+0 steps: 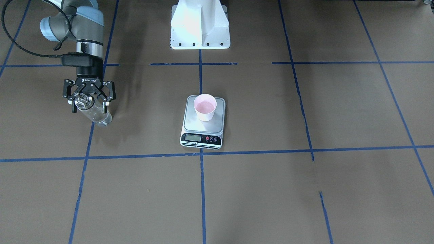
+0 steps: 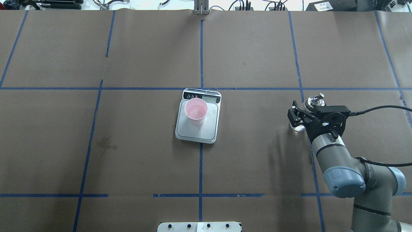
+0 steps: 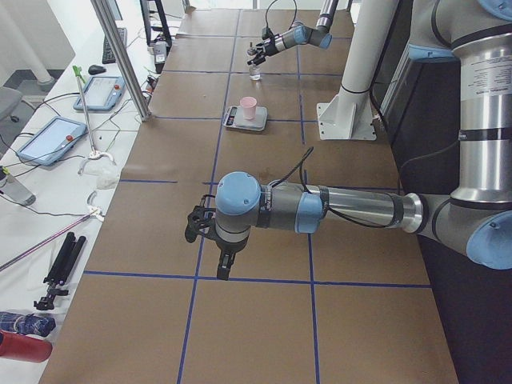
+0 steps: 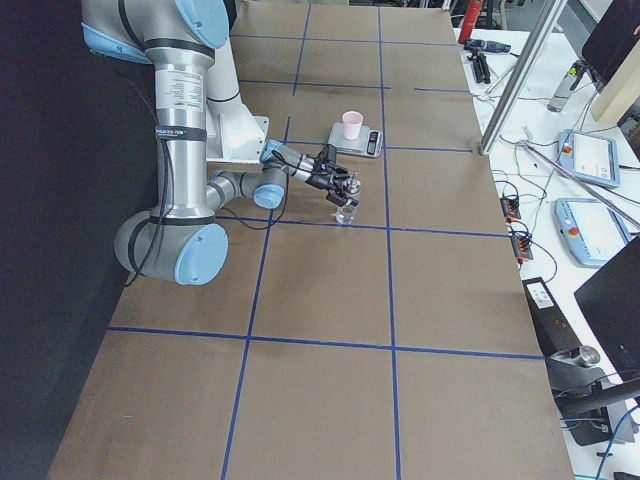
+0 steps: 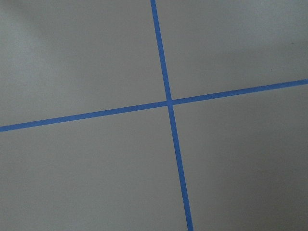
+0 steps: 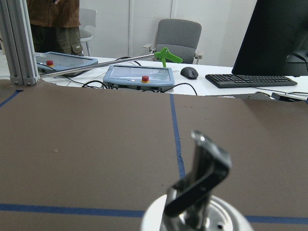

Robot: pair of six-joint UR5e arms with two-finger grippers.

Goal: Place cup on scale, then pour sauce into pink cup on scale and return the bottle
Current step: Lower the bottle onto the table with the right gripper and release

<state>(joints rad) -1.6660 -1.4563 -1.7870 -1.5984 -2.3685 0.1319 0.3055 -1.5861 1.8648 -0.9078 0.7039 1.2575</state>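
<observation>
The pink cup (image 1: 205, 107) stands upright on the steel scale (image 1: 202, 129), toward the platform's back half; both also show in the overhead view, cup (image 2: 195, 111) and scale (image 2: 200, 132). The clear glass bottle (image 1: 96, 115) with its metal spout cap (image 2: 314, 101) stands on the table far off to my right. My right gripper (image 1: 89, 108) is open, its fingers on either side of the bottle's upper part. The right wrist view shows the spout (image 6: 202, 178) close below. My left gripper (image 3: 210, 240) shows only in the exterior left view; it is open.
Brown paper with blue tape lines (image 5: 168, 102) covers the table. The white robot pedestal (image 1: 200, 25) stands behind the scale. Tablets, a keyboard and cables (image 6: 139, 76) lie beyond the table's far edge.
</observation>
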